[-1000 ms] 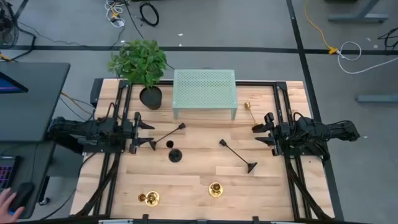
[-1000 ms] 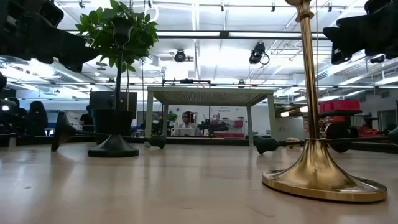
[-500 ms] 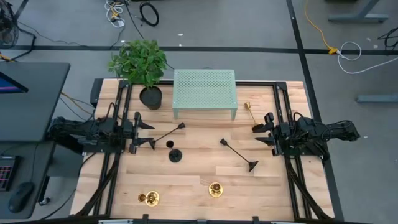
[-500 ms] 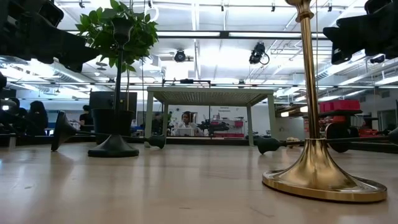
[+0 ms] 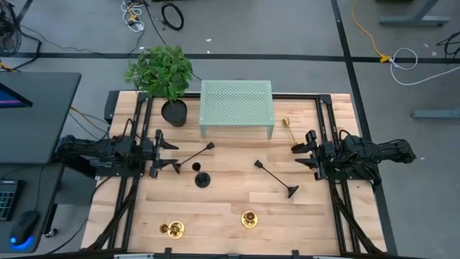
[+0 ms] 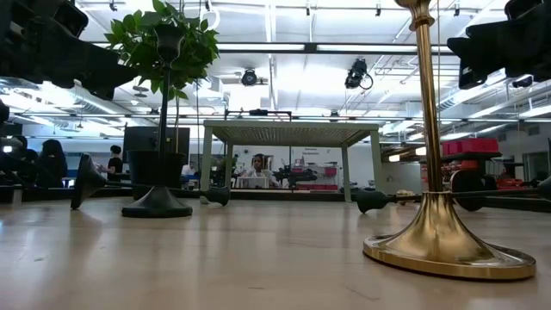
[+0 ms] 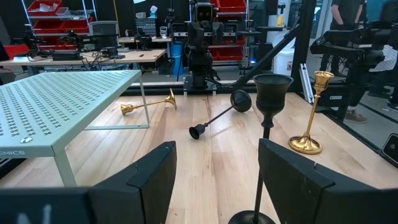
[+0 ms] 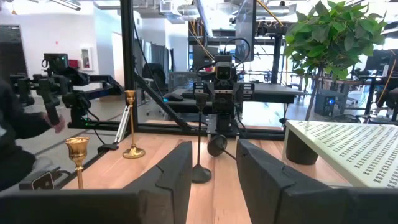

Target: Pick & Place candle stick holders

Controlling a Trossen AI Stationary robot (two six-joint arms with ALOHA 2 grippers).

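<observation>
Six candle stick holders are on the wooden table. Two gold ones stand near the front edge. A third gold one lies on its side close to my right gripper. One black holder stands on its base. Two black ones lie on their sides. My left gripper is open and empty at the table's left, beside the base of a lying black holder. My right gripper is open and empty at the table's right. Both show open in their wrist views.
A pale green perforated rack stands at the far middle. A black plant pot with green leaves stands to its left. Black rails run along both sides. People show in the room beyond the table.
Both arms and all holders have kept still. A person's hand at the desk left of the table has drawn out of view.
</observation>
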